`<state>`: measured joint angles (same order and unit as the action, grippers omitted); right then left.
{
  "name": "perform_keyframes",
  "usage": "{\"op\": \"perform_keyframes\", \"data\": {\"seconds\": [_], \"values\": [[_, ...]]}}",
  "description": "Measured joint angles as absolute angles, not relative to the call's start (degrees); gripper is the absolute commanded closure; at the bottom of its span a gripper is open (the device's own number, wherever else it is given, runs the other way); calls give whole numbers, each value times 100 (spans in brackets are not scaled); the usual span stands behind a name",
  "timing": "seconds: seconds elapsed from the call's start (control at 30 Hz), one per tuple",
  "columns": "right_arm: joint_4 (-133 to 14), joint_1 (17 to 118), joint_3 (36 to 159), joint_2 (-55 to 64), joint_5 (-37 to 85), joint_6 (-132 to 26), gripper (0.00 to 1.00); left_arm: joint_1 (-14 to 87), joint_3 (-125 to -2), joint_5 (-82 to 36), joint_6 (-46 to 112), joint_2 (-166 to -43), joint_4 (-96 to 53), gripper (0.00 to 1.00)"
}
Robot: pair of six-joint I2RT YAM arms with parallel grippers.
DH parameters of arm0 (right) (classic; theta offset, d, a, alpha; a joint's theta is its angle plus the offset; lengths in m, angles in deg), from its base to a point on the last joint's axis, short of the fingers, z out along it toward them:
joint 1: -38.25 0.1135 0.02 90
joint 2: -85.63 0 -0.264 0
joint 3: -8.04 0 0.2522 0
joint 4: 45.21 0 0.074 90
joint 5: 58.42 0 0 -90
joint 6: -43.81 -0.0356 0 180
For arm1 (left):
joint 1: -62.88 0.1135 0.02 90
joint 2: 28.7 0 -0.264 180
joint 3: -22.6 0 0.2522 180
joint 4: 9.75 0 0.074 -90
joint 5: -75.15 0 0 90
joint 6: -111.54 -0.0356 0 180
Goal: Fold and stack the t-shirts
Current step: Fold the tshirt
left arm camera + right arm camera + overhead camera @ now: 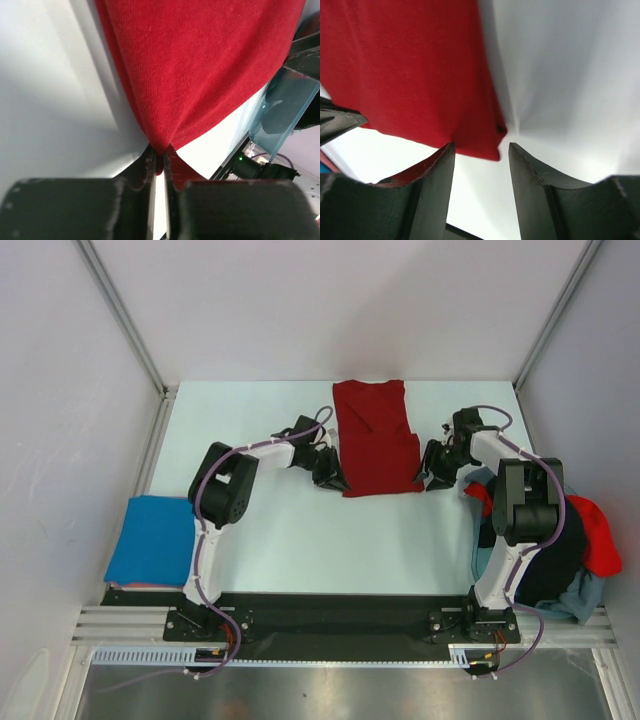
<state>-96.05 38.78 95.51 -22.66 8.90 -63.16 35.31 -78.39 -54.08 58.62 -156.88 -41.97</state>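
Observation:
A dark red t-shirt lies partly folded, a long strip at the middle back of the table. My left gripper sits at its near left corner, and in the left wrist view this gripper is shut on a pinch of the red cloth. My right gripper is at the near right corner. It stands open, and the shirt's corner lies between its fingers, untouched. A folded bright blue t-shirt lies at the near left edge.
A heap of unfolded shirts lies by the right arm's base: black, brighter red and pale grey-blue. White walls with metal posts enclose the back and sides. A black rail runs along the near edge.

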Motion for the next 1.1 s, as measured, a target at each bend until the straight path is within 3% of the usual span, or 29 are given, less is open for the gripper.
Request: {"op": "perform_keyframes", "data": {"seconds": [0.07, 0.3, 0.43, 0.53, 0.57, 0.67, 0.73, 1.1], "values": [[-9636, 3876, 9551, -2264, 1006, -6284, 46, 3531, -7836, -5405, 5856, -15696, -4212, 99], [-9581, 3876, 9463, -2264, 1010, -6242, 48, 3555, -7738, -5436, 5854, -15666, -4162, 100], [-9431, 3876, 9352, -2264, 787, -6249, 57, 3588, -7546, -5432, 5838, -15546, -4149, 100], [-9291, 3885, 9230, -2264, 661, -6260, 67, 3596, -7430, -5447, 5808, -15476, -4140, 100], [-9260, 3889, 9188, -2264, 645, -6260, 77, 3596, -7386, -5451, 5795, -15452, -4138, 100], [-9240, 3893, 9098, -2262, 608, -6273, 94, 3603, -7264, -5460, 5757, -15379, -4107, 100], [-9253, 3900, 9039, -2238, 597, -6299, 99, 3609, -7119, -5456, 5740, -15292, -4066, 100], [-9409, 4438, 7597, -1160, 313, -6607, 100, 3666, -5301, -5416, 5368, -14064, -4075, 100]]}}
